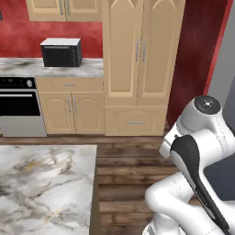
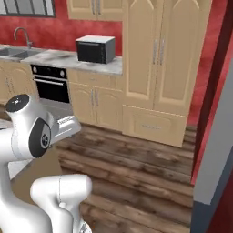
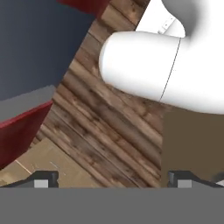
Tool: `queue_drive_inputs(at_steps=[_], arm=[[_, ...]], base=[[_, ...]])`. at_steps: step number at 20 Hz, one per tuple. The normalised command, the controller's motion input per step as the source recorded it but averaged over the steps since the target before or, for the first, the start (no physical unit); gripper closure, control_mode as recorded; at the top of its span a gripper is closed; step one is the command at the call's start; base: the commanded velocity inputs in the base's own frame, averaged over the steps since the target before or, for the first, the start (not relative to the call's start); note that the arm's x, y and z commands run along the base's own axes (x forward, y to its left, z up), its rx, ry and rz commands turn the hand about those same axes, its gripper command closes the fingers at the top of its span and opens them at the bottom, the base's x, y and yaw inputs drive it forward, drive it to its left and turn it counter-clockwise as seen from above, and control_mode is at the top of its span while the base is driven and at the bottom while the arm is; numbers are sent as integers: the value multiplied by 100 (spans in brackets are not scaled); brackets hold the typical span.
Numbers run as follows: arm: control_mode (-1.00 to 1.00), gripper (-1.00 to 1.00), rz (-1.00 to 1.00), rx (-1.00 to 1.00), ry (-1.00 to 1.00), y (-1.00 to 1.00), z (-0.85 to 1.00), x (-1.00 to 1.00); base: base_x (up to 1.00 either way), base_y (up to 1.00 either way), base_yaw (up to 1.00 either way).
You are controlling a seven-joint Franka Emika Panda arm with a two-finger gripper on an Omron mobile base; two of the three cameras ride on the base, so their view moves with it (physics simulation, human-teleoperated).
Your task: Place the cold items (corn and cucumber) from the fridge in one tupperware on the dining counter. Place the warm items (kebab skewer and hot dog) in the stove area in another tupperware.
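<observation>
In the hand view my gripper (image 3: 112, 178) looks down at the wooden floor (image 3: 100, 127). Its two dark fingertips (image 3: 42, 179) stand far apart at the bottom edge, open, with nothing between them. The marble dining counter (image 1: 46, 183) lies at the lower left of the left base view, and its brown side (image 3: 192, 144) appears beside the hand. The black oven under the stove (image 1: 18, 105) sits in the far counter run at the left (image 2: 52, 84). The grey fridge side (image 1: 225, 69) stands at the right edge (image 2: 214, 150).
A black microwave (image 1: 62, 52) stands on the far marble counter (image 2: 95, 49). Tall tan cabinets (image 1: 137, 64) fill the middle of the back wall. A sink with a faucet (image 2: 20, 36) is at the far left. Wooden floor (image 2: 136, 164) lies between me and the cabinets.
</observation>
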Motion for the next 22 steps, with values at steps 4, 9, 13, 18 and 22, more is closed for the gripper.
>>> queue_drive_inputs(at_steps=[4, 9, 13, 18, 22], arm=[[100, -100, 0, 0, 0, 0, 0, 0], [100, -100, 0, 0, 0, 0, 0, 0], [100, -100, 0, 0, 0, 0, 0, 0], [100, -100, 0, 0, 0, 0, 0, 0], [100, -100, 0, 0, 0, 0, 0, 0]], base=[[100, -71, 43], [100, -71, 51], [100, -56, 62], [100, -47, 67], [99, -41, 70]])
